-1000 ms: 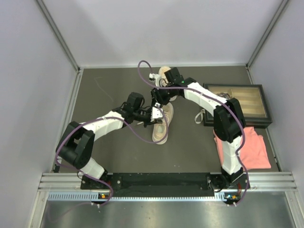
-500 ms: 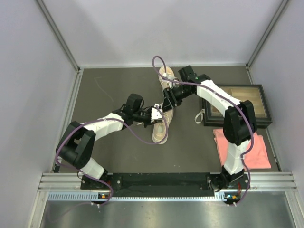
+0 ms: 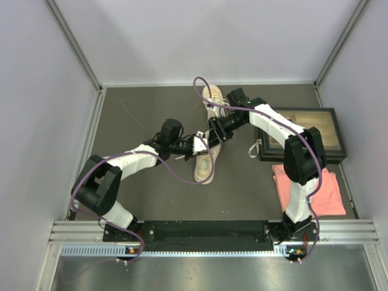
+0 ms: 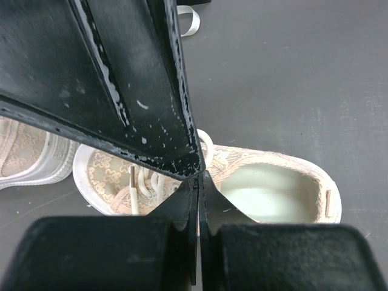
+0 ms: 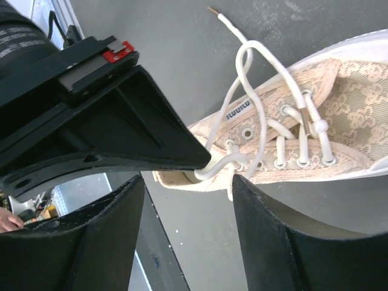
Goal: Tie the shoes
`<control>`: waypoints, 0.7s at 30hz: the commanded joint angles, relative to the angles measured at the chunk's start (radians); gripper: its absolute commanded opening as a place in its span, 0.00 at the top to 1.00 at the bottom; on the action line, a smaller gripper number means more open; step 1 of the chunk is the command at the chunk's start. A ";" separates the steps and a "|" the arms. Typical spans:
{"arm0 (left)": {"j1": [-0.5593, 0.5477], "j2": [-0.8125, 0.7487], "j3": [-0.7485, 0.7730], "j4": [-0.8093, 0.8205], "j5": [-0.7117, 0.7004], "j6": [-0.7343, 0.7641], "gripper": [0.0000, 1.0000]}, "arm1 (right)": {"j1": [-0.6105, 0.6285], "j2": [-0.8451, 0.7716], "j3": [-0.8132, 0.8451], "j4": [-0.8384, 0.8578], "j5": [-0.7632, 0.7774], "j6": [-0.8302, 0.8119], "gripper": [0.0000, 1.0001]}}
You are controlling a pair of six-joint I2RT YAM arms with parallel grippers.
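Observation:
Two beige shoes lie on the dark table: the near one [image 3: 206, 160] and the far one [image 3: 213, 96]. My left gripper [image 3: 202, 144] is over the near shoe [image 4: 273, 188], its jaws pressed together [image 4: 200, 177]. In the right wrist view a white lace loop [image 5: 225, 166] comes out from under the left gripper's fingertip [image 5: 200, 154], so the left gripper is shut on the lace. My right gripper [image 3: 214, 131] hovers right beside it, open [image 5: 189, 182], nothing between its fingers. The lace loop sits just above the gap. A loose lace end [image 5: 233, 27] trails off the shoe [image 5: 345, 121].
A black-framed box with wooden compartments [image 3: 309, 128] stands at the right, with a white strap [image 3: 254, 147] beside its left edge. A pink cloth [image 3: 312, 193] lies in front of it. Metal rails border the table on both sides.
The right gripper has opened wider and shifted slightly right and toward the near shoe, its arm swinging outward. The left gripper has stayed shut in place.

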 commanded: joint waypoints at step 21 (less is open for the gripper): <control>0.001 -0.038 -0.017 0.088 -0.006 -0.005 1.00 | -0.003 0.054 0.032 0.087 0.020 0.058 0.81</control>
